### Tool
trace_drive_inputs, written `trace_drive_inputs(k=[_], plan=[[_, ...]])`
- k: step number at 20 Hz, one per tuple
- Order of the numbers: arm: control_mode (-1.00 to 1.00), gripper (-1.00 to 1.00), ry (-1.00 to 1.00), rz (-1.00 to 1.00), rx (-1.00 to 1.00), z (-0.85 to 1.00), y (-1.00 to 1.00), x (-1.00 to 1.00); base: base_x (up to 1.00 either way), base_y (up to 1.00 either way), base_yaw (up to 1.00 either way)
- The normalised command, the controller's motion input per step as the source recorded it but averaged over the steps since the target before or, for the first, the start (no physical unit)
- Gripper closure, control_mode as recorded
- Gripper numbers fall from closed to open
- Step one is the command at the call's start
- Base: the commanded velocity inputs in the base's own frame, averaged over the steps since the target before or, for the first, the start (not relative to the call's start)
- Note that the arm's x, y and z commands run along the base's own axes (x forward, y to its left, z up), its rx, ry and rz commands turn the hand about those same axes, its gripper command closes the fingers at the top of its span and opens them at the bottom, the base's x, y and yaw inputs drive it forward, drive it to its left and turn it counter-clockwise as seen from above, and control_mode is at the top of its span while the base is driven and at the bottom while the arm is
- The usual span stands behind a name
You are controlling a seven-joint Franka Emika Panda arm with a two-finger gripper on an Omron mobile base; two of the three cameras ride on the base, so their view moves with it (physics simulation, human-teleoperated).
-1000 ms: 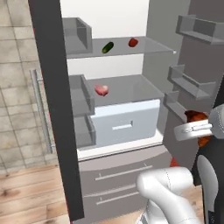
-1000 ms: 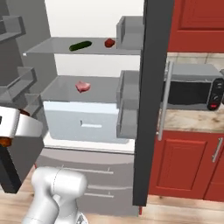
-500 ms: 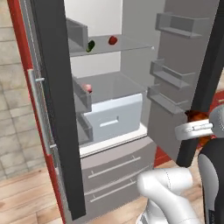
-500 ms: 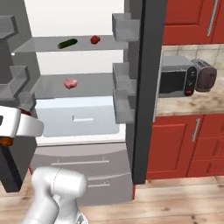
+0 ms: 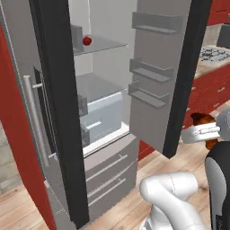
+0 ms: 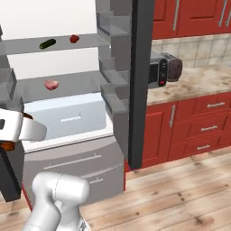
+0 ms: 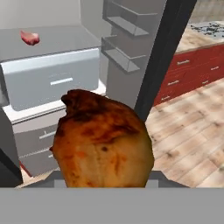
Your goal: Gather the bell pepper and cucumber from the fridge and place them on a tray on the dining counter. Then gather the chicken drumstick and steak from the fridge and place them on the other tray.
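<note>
The brown-orange chicken drumstick (image 7: 103, 140) looms close in the hand view, and my gripper (image 5: 203, 133) is shut on it, out in front of the open fridge (image 5: 108, 67). Its fingertips are hidden behind the meat. On the upper glass shelf lie the red bell pepper (image 6: 74, 39) and the dark green cucumber (image 6: 47, 43). The pink steak (image 6: 51, 84) rests on the shelf above the pale drawer (image 6: 67, 118). The pepper (image 5: 87, 40) also shows past the door edge, and the steak (image 7: 29, 37) at upper left. The dining counter is out of view.
The fridge's right door (image 5: 157, 81) stands wide open with grey bins, close to my hand. Red cabinets carry a beige top with a microwave (image 6: 159, 71) and a cooktop (image 5: 211, 54). Wooden floor (image 6: 180, 189) lies open to the right.
The whole picture has shifted left as the base turned right, bringing cabinets and floor into view. The drumstick stays held in the gripper.
</note>
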Motion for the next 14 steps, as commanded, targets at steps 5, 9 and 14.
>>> trace_drive_inputs(k=[5, 9, 14], plan=[[1.00, 1.00, 0.00, 0.00, 0.00, 0.00, 0.00, 0.00, -0.48, 0.33, -0.44], [1.00, 1.00, 0.00, 0.00, 0.00, 0.00, 0.00, 0.00, -0.50, 0.36, -0.44], [1.00, 1.00, 0.00, 0.00, 0.00, 0.00, 0.00, 0.00, -0.54, 0.14, -0.43]])
